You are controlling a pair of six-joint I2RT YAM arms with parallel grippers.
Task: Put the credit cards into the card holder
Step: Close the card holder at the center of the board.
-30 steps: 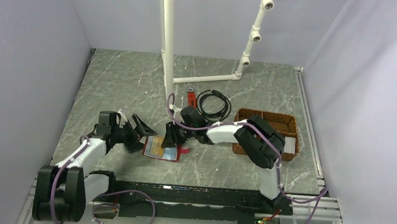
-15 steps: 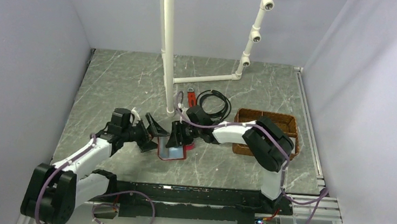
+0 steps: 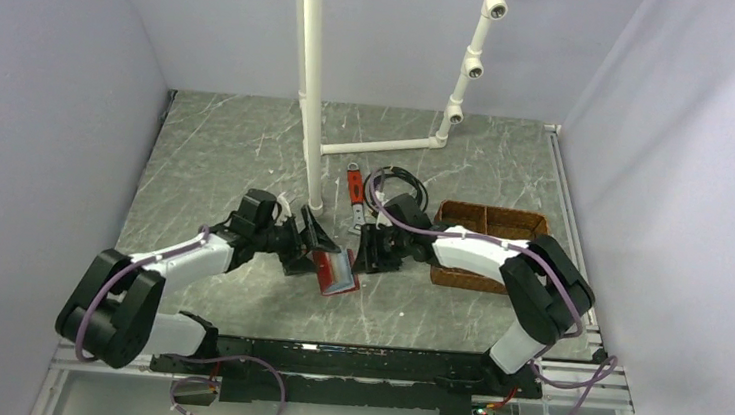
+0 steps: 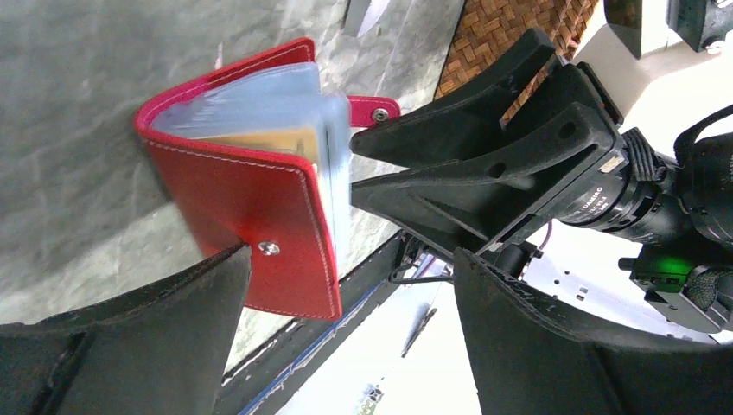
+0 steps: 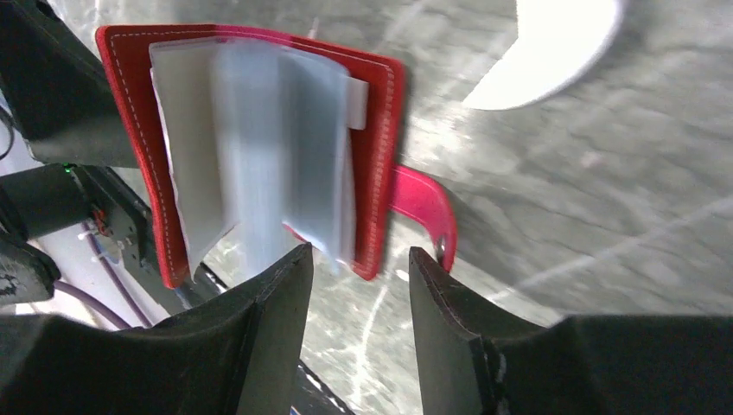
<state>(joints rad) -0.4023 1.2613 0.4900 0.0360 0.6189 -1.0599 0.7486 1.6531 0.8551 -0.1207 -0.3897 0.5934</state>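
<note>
The red card holder [image 3: 338, 271] lies half open between the left gripper [image 3: 306, 249], spread wide and empty, and the right gripper [image 5: 354, 259], narrowly parted, clasping nothing.

Grey marbled tabletop [image 3: 228, 145] between plain, seemingly lilac walls [image 3: 43, 89].

- The card holder [image 3: 336, 271] lies on the tabletop [image 3: 238, 146], between the left claw [image 3: 304, 248] and the right claw [image 3: 369, 254].
- A tray [image 3: 494, 212] sits to their right, a cable [image 3: 408, 178] behind.
</note>
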